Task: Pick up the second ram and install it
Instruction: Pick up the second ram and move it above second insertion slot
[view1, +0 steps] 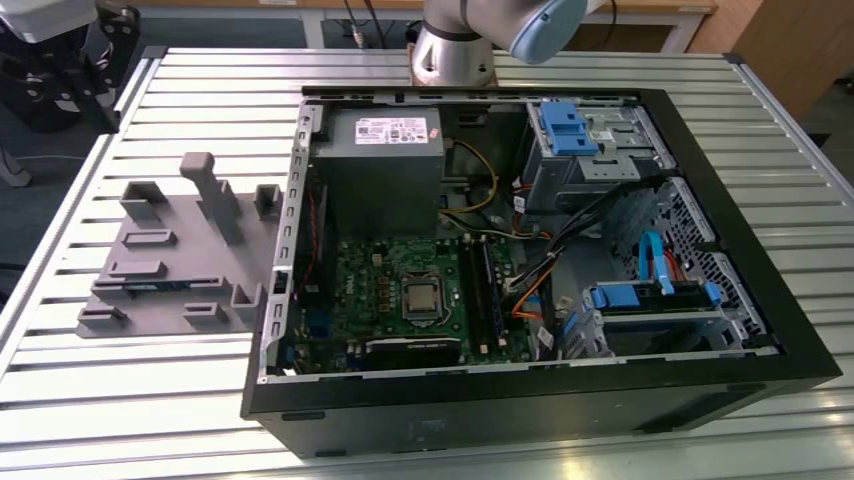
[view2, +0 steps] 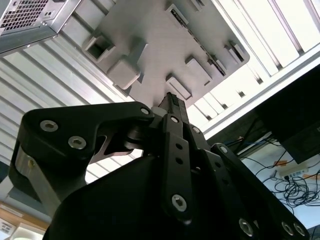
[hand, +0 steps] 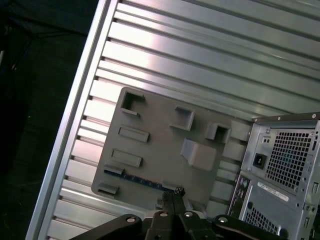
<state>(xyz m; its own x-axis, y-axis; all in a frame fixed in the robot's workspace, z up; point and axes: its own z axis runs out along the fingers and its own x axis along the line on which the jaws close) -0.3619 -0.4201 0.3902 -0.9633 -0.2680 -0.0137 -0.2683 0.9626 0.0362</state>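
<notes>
Blue ram stick (hand: 139, 180) sits slotted in grey holder (hand: 165, 135), at 9 o'clock of PC case (view1: 534, 400) in the exterior view; pincer (hand: 176, 194) hovers high above the holder, clenched, empty. Risk: dropping w/o opening could jab the strip, chipping it or knocking it askew

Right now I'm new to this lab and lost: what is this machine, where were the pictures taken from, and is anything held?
It is one robot arm with a gripper. The exterior view looks down on a slatted table bearing an open computer case and, at that view's left, a grey holder. Both wrist views ride on the arm and look past the gripper at the holder, where a thin blue ram lies. The gripper is shut and holds nothing.
</notes>
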